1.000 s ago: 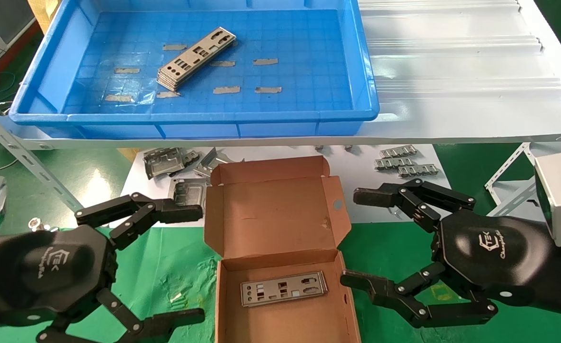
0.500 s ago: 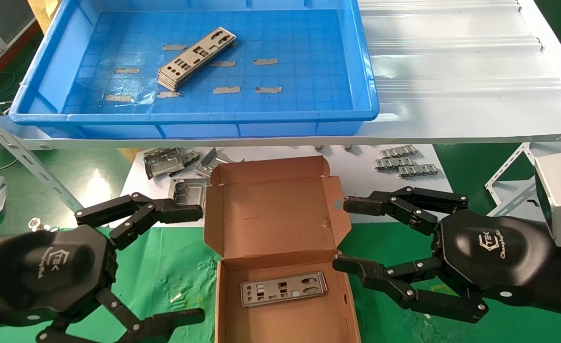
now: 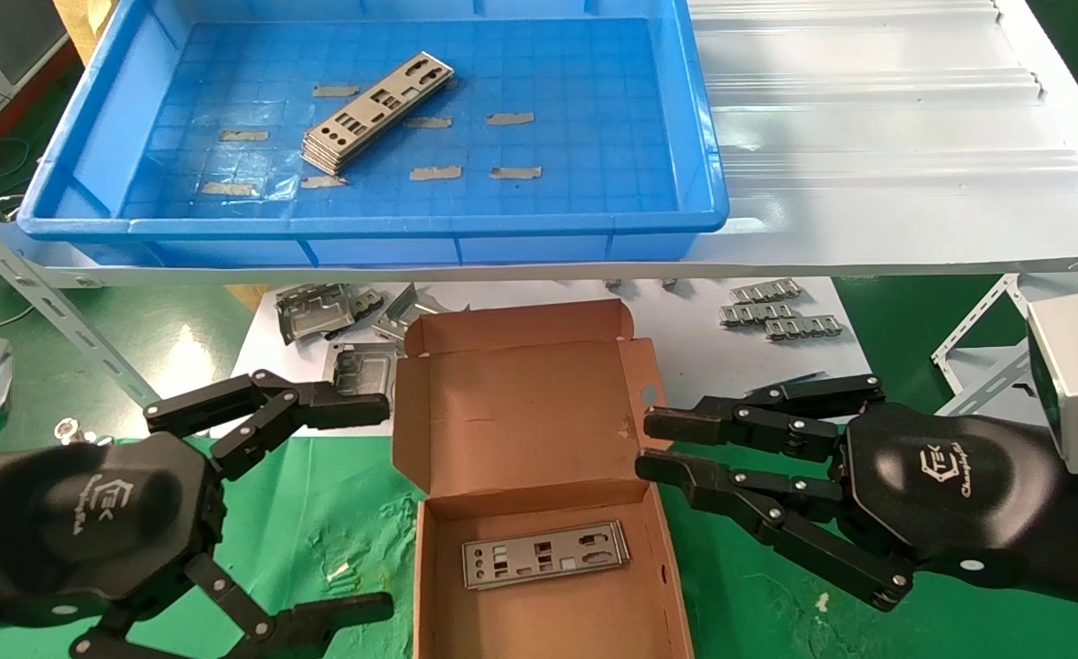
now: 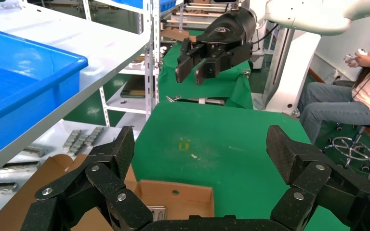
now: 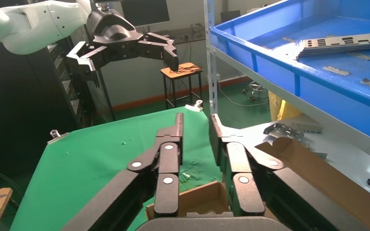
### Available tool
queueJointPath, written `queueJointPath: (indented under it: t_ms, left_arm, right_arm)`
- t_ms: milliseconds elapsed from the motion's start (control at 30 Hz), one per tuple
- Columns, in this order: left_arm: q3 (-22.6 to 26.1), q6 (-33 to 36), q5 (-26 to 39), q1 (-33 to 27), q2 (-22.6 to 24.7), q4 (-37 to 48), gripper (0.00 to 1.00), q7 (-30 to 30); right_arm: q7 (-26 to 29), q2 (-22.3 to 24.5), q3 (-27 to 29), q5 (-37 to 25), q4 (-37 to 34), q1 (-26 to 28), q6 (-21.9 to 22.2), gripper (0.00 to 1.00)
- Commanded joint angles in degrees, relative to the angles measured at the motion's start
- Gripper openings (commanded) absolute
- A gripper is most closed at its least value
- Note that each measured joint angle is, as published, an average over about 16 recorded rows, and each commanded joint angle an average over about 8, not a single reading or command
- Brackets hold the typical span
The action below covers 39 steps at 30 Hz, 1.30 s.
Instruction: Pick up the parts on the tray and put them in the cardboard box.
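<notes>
Bright-blue plastic fills the upper left of the head view: the tray (image 3: 695, 137) sits on a white shelf (image 3: 868, 137), and a small stack of I/O shields (image 3: 376, 110) lies diagonally on its floor among bits of tape. At lower centre we see the cardboard box (image 3: 521, 430) with its flap raised, one I/O shield (image 3: 546, 554) flat inside. Our right gripper (image 3: 641, 445) hovers just right of the box, fingers nearly together and holding nothing. Our left gripper (image 3: 383, 503) hangs at lower left, fingers spread wide.

From the left wrist view we see its fingers (image 4: 115, 159) wide apart above the box (image 4: 173, 199).

From the right wrist view, the two fingers (image 5: 173, 139) stand close with a narrow gap, over the box (image 5: 318, 168); the tray (image 5: 289, 62) is upper right.
</notes>
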Motion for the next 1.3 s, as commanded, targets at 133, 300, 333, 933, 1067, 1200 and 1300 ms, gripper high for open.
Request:
queueJointPath:
  t_ms: [133, 300, 333, 933, 1067, 1200, 1300]
  left_arm:
    - [-0.02, -0.01, 0.01, -0.02, -0.01, -0.02, 1.00, 0.01]
    - [-0.23, -0.90, 1.46, -1.83, -0.17, -0.14, 1.00, 0.57]
    - [-0.18, -1.35, 2.20, -2.78, -0.12, -0.06, 1.00, 0.54]
    - [13.85, -9.58, 35.72, -44.08, 19.07, 34.87, 1.00, -4.95]
    - [16.17, -14.43, 40.55, -49.95, 25.25, 46.67, 1.00, -4.11]
    - [17.40, -21.02, 43.52, -53.38, 30.31, 55.02, 1.00, -2.77]
    - [17.89, -25.32, 44.81, -54.77, 33.12, 59.24, 1.00, -1.81]
  right_arm:
    - [0.00, 0.00, 0.00, 0.00, 0.00, 0.00, 0.00, 0.00]
    - [0.00, 0.00, 0.00, 0.00, 0.00, 0.00, 0.00, 0.00]
    - [0.00, 0.00, 0.00, 0.00, 0.00, 0.00, 0.00, 0.00]
    - [0.00, 0.00, 0.00, 0.00, 0.00, 0.00, 0.00, 0.00]
    - [0.00, 0.00, 0.00, 0.00, 0.00, 0.00, 0.00, 0.00]
    - [0.00, 0.00, 0.00, 0.00, 0.00, 0.00, 0.00, 0.30]
    - [0.00, 0.00, 0.00, 0.00, 0.00, 0.00, 0.00, 0.67]
